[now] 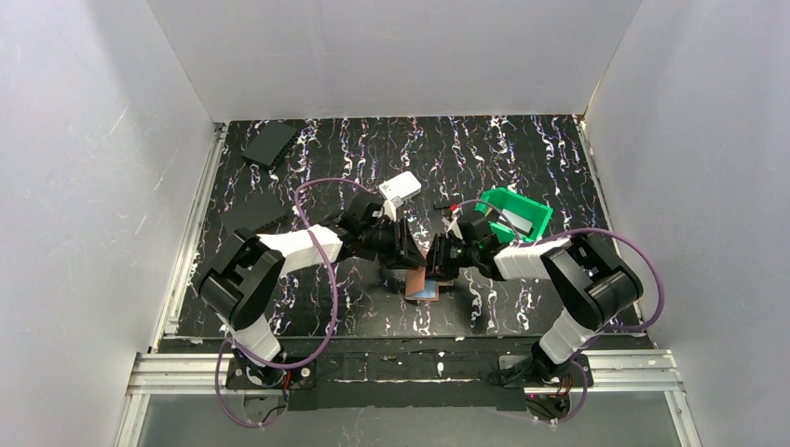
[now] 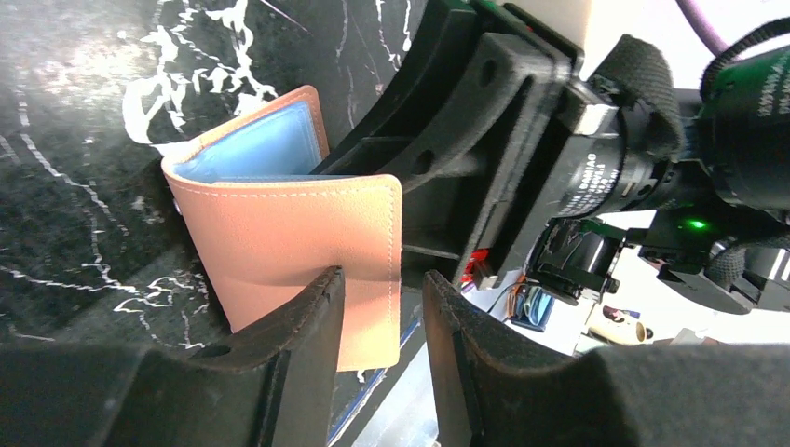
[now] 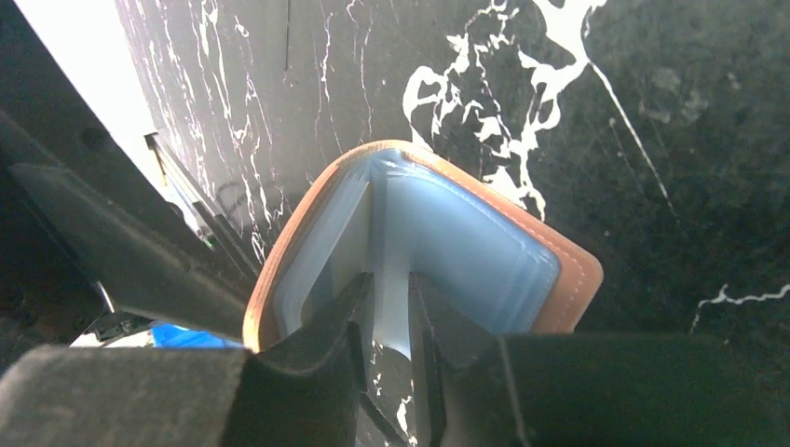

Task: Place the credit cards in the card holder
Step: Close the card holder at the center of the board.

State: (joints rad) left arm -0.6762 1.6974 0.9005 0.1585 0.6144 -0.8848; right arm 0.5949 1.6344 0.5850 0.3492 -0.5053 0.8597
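Observation:
The card holder [image 1: 421, 284], orange-brown leather with light-blue lining, stands half open on the black marbled table between both grippers. My right gripper [image 3: 387, 284] is slightly open at a thin pale inner panel [image 3: 391, 312] that sticks out from the holder's [image 3: 466, 233] fold. My left gripper [image 2: 382, 279] is open on the other side. The free edge of the outer leather flap [image 2: 298, 223] lies across the gap just beyond its fingertips, without being pinched. From above, the left gripper [image 1: 410, 253] and right gripper [image 1: 436, 261] nearly touch. No credit cards can be made out for certain.
A white rounded box [image 1: 401, 189] sits just behind the left arm. A green bin [image 1: 522, 200] holding a pale flat piece stands behind the right arm. Two dark flat rectangles [image 1: 270, 142] [image 1: 253, 212] lie at the back left. White walls enclose the table.

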